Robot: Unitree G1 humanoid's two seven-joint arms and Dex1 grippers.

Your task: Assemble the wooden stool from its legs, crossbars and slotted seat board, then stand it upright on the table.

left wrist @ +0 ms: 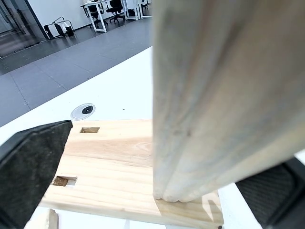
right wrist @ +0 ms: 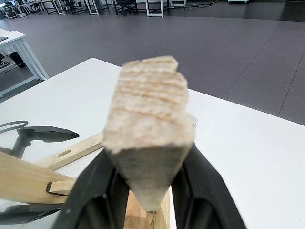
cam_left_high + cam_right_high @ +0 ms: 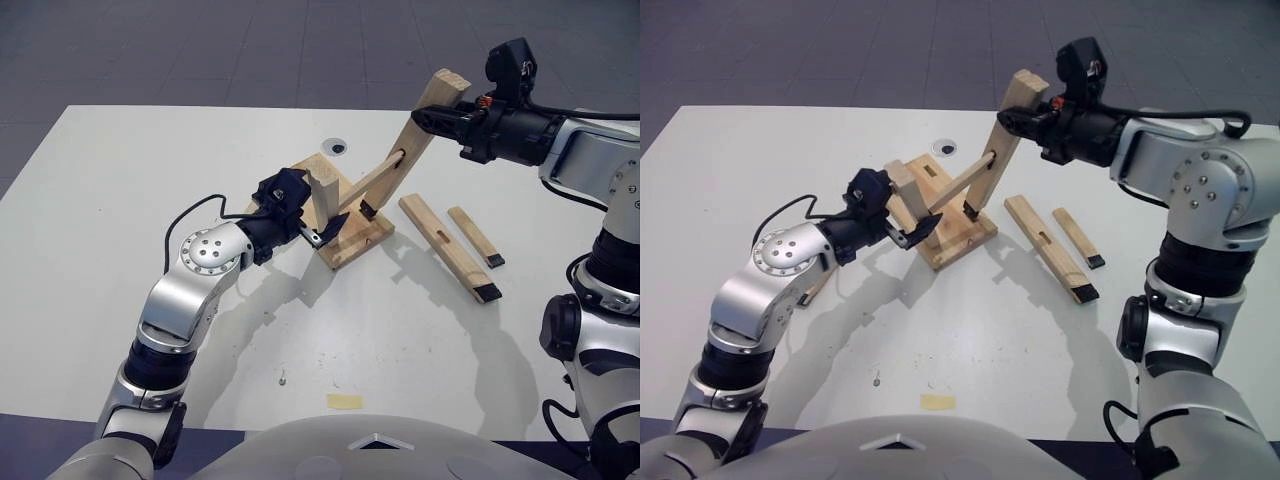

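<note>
left gripper: fingers spread around short upright leg | seat board: pale, slotted, flat mid-table | crossbar: slotted into tilted leg | right gripper: pinching tilted leg's top | loose leg, black-tipped

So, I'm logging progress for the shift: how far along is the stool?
Started, not finished. The upright leg stands on the seat board at the left tool. The right tool holds the tilted leg, with a crossbar between them. A loose leg and loose crossbar lie on the table.
</note>
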